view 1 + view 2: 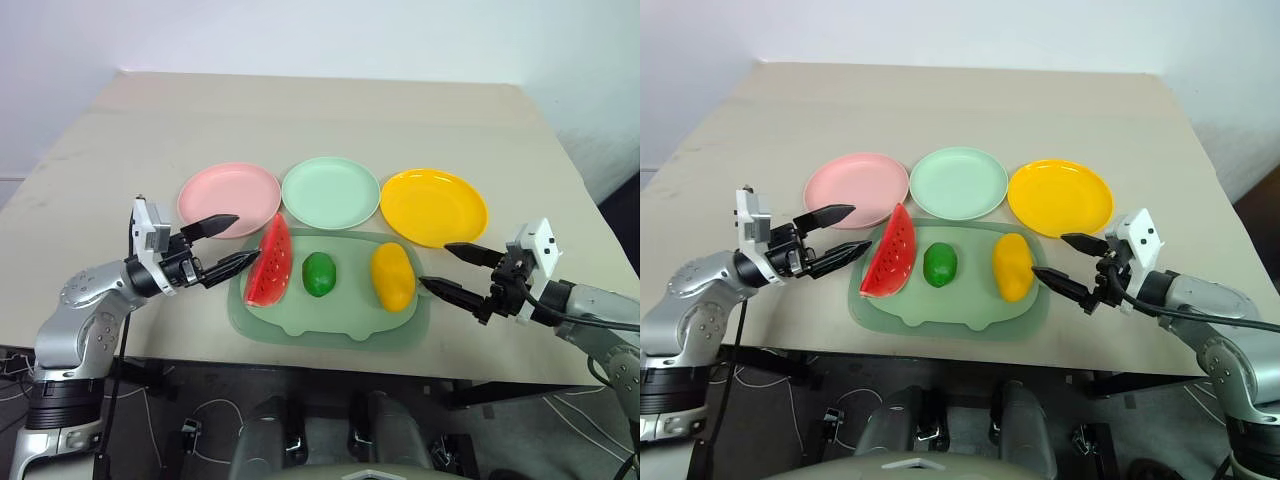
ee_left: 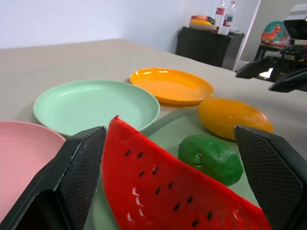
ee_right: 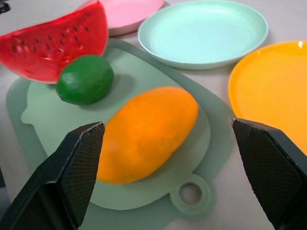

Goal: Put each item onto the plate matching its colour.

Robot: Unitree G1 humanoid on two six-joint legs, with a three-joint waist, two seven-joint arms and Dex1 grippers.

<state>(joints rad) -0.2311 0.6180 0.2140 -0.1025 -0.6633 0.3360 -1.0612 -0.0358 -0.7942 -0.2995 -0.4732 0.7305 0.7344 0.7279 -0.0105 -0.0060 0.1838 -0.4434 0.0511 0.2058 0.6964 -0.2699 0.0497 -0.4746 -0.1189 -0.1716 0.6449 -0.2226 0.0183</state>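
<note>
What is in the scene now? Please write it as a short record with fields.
on mat: watermelon wedge, green fruit, yellow fruit
behind mat, left to right: pink plate, mint plate, yellow plate, all bare
left gripper: open, beside the watermelon wedge, holding nothing
right gripper: open, beside the yellow fruit, holding nothing
items placed: none yet
</note>
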